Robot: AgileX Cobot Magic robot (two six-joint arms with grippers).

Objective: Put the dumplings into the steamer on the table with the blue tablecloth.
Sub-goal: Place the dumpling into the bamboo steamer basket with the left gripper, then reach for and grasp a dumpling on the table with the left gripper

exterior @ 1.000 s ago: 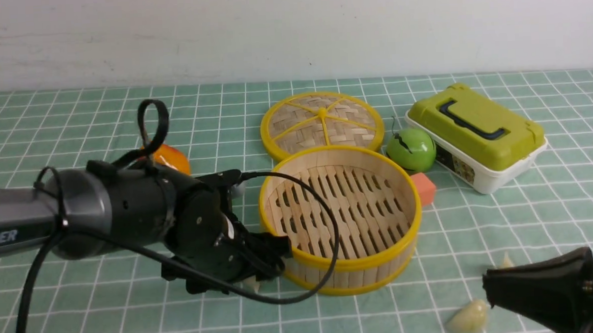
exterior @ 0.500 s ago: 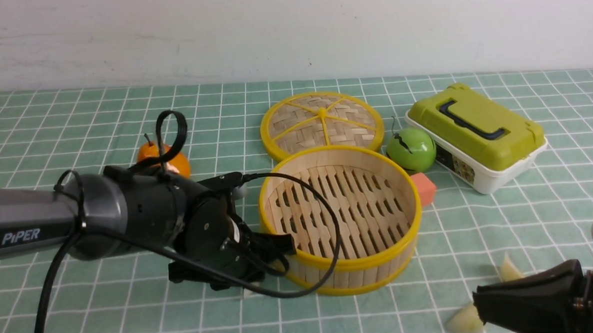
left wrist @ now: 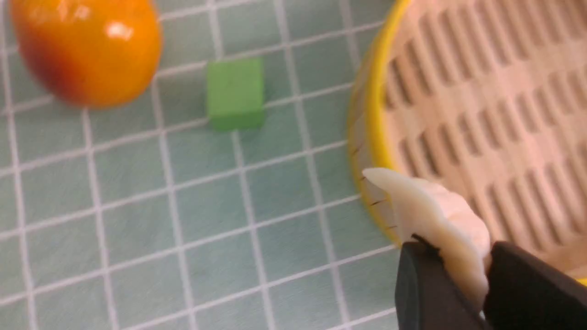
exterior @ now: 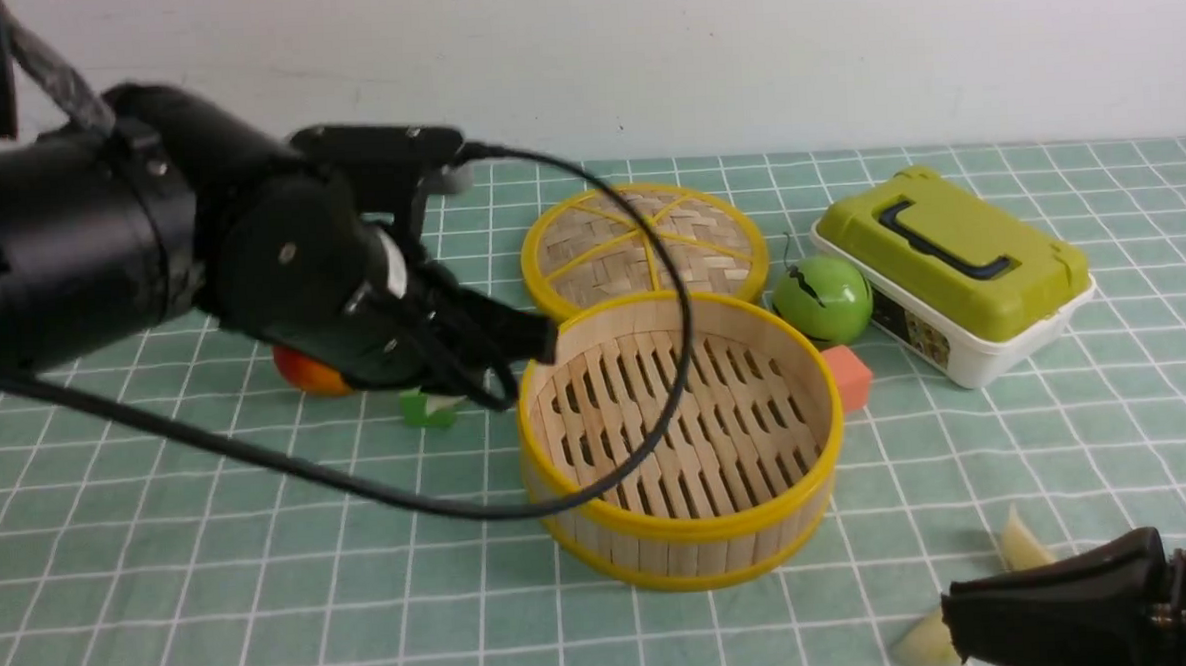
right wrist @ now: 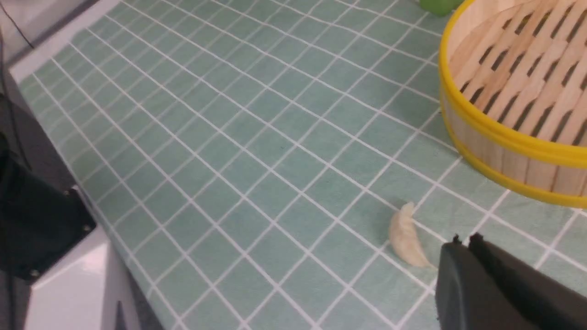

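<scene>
So you've got your left gripper (left wrist: 477,279) pinched on a dumpling (left wrist: 440,215), and it's off the cloth now; half a second ago that arm was down low by the steamer's (exterior: 687,529) left side. To me that means the pick worked and you're into the carry. The dumpling hangs just left of the steamer, with one tip poking out past the fingers toward the far left and the other tucked between them, so its long axis slants far-left to near-right.

Your right gripper (right wrist: 463,247) is closed with nothing in it, near right. Two dumplings sit by it, and a third lies on the blue tablecloth (exterior: 295,606) at the near edge, in front of the steamer. Steamer's bare inside, so I'd go right, clear the rim, then let go.
</scene>
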